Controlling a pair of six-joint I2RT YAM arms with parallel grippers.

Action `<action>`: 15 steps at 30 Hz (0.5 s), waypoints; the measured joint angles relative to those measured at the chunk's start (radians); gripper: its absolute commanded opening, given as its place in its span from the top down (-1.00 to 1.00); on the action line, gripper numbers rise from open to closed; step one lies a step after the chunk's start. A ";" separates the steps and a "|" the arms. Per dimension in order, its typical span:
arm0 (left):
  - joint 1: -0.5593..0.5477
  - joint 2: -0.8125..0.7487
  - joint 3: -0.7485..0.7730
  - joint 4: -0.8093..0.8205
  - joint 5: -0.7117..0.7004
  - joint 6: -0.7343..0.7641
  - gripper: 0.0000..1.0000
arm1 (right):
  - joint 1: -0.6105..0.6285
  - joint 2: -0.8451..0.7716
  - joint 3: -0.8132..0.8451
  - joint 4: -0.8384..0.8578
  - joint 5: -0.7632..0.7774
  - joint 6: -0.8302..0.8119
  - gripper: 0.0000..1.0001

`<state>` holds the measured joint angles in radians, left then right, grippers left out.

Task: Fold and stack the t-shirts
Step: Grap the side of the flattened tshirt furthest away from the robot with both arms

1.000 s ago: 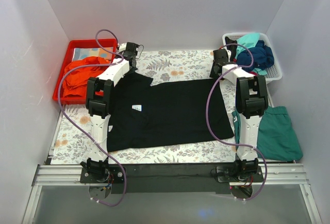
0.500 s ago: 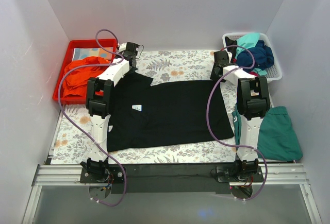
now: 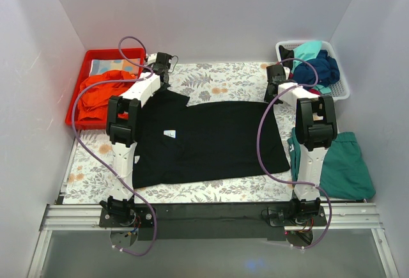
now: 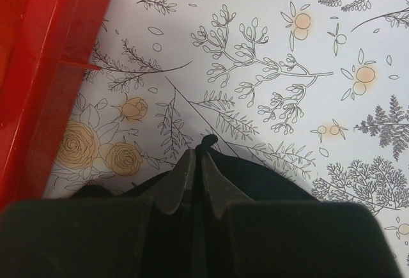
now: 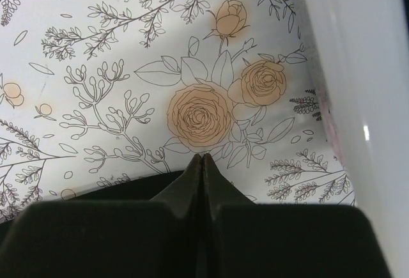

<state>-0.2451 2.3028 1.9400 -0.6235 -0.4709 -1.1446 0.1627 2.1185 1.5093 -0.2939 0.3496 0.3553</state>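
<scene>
A black t-shirt (image 3: 211, 140) with a small white neck label (image 3: 169, 133) lies spread flat on the floral table cover (image 3: 217, 83). My left gripper (image 3: 166, 85) (image 4: 203, 152) is shut on its far left edge, and a nub of black cloth (image 4: 208, 141) pokes out past the fingertips. My right gripper (image 3: 273, 92) (image 5: 203, 156) is shut at the shirt's far right corner, where the black cloth (image 5: 128, 187) rises to the fingers. More t-shirts, one turquoise (image 3: 308, 49) and one navy (image 3: 319, 70), sit in the basket, and a teal one (image 3: 342, 166) lies at the right.
A red tray (image 3: 105, 54) holding orange cloth (image 3: 102, 92) stands at the far left. The white basket (image 3: 343, 91) stands at the far right. White walls close in the table on three sides, and the white basket is close to my right gripper.
The right gripper has gone from open to shut at the shirt's far right corner, and its arm shifted slightly to the right. The left arm has not moved.
</scene>
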 measured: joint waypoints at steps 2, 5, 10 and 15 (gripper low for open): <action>0.000 0.000 0.000 -0.003 -0.002 0.002 1.00 | 0.000 0.000 0.005 -0.006 0.004 0.000 0.97; 0.000 0.000 0.011 -0.016 -0.003 0.003 1.00 | 0.000 0.000 0.010 -0.021 0.005 -0.001 0.97; 0.000 -0.010 0.038 -0.024 -0.006 0.003 1.00 | 0.000 -0.017 0.013 -0.064 0.008 -0.001 0.97; 0.000 -0.054 0.038 -0.029 -0.008 0.003 1.00 | 0.000 -0.090 0.013 -0.087 0.010 -0.001 0.97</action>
<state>-0.2451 2.2490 1.9781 -0.6525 -0.4786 -1.1419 0.1631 2.0285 1.5219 -0.3809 0.3595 0.3542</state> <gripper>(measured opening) 0.023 0.020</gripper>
